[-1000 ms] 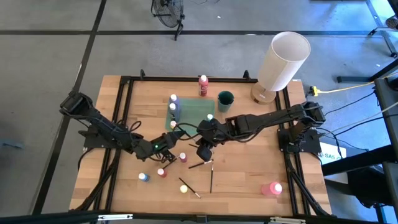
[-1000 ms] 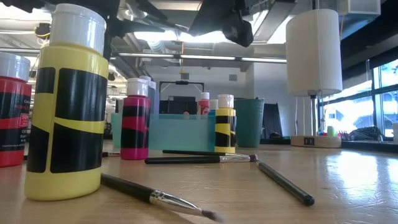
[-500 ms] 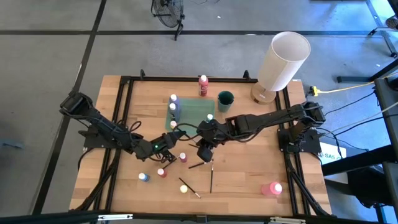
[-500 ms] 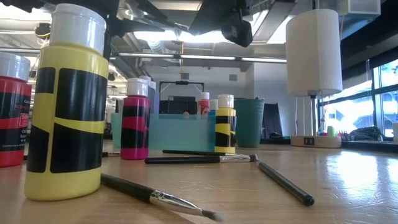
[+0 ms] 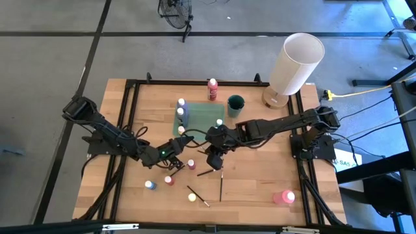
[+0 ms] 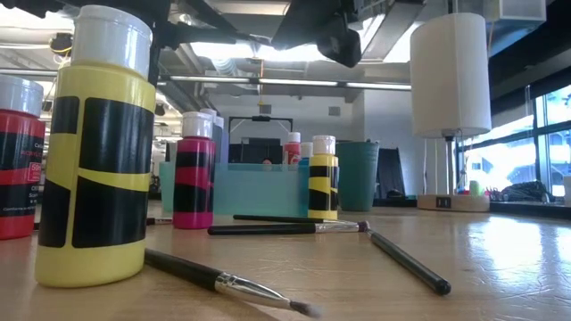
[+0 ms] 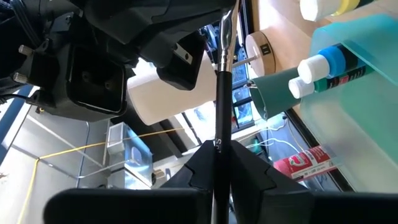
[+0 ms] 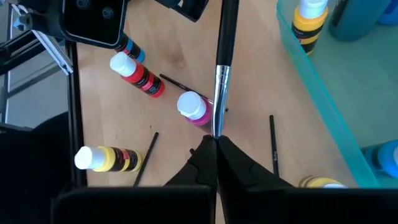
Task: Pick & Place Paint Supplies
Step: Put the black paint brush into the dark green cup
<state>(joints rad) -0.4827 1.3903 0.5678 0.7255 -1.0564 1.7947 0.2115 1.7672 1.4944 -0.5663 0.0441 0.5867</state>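
Low view: red bottle (image 6: 16,160) cut by the left edge; both arms show only as dark shapes cropped at the top. Brush (image 7: 219,81) handle end hidden between the left gripper (image 7: 216,163) fingers. White cylinder (image 7: 163,96) partly masked by the other arm. High view: brush held between the grippers too small to make out. Teal tray (image 8: 348,93) cut by the picture edge.

Wooden table (image 5: 260,175): paint bottles (image 5: 169,180), loose brushes (image 5: 221,185), teal tray (image 5: 203,118), green cup (image 5: 235,103), white cylinder (image 5: 296,64).
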